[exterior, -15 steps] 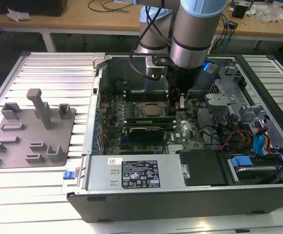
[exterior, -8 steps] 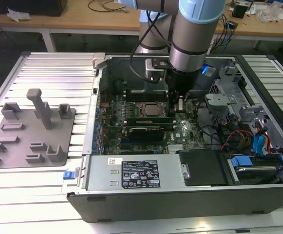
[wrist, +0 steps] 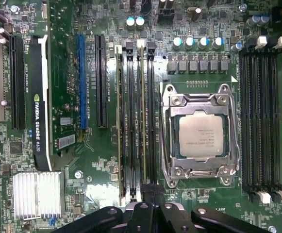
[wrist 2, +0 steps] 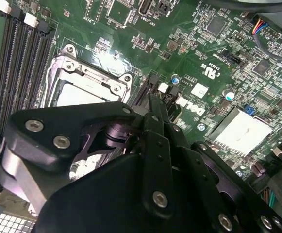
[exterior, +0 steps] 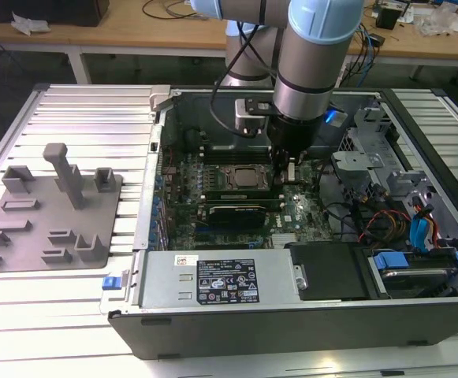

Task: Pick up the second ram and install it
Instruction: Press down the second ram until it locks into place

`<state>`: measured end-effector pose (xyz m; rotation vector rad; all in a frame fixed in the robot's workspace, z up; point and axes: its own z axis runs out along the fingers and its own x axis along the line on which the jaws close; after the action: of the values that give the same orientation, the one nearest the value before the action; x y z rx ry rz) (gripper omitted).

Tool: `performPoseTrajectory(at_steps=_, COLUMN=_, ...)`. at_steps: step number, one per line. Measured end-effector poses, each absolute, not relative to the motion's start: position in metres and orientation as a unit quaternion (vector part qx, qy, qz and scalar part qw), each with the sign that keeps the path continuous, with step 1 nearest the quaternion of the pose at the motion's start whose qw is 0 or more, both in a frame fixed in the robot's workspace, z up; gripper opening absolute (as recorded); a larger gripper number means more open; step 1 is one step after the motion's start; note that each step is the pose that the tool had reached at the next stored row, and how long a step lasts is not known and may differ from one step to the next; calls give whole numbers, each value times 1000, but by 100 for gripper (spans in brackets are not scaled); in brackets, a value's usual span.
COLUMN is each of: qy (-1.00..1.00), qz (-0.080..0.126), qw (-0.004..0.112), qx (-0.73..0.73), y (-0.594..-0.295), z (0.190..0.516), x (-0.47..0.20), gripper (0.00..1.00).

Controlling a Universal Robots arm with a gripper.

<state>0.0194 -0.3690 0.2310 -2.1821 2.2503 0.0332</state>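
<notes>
The second ram (wrist: 141, 121) stands on edge in a slot beside the CPU socket (wrist: 201, 133), a thin green strip between black empty slots. Another stick (wrist: 119, 121) sits two slots further from the socket. My gripper (wrist: 148, 191) is shut, fingers pressed together, with its tip at one end of the second ram's slot row. The second wrist view has the shut gripper (wrist 2: 153, 104) pointing down at the board next to the socket (wrist 2: 77, 90). From the exterior view, the gripper (exterior: 288, 173) reaches down inside the open case, just to the view's right of the socket (exterior: 240, 177).
A grey holder tray (exterior: 51, 213) with posts lies on the slatted table at the exterior view's left. A graphics card (wrist: 41, 107) and a heat sink (wrist: 36, 194) flank the slots. Case walls, a power supply (exterior: 221, 279) and drive cables (exterior: 394, 220) surround the board.
</notes>
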Motion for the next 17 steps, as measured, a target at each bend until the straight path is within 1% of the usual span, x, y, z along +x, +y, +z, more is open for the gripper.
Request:
performPoseTrajectory(at_steps=5, qy=718, qz=11, qw=4, qx=-696, y=-369, z=231, x=19, gripper=8)
performPoseTrajectory(at_steps=6, qy=718, qz=11, qw=4, qx=-696, y=-369, z=233, x=19, gripper=8)
performPoseTrajectory(at_steps=9, qy=718, qz=10, qw=3, qx=-696, y=-369, z=256, x=19, gripper=8)
performPoseTrajectory(at_steps=12, qy=718, qz=10, qw=3, qx=-696, y=-369, z=267, x=19, gripper=8)
performPoseTrajectory(at_steps=17, qy=718, qz=10, qw=3, qx=-696, y=-369, z=270, x=19, gripper=8)
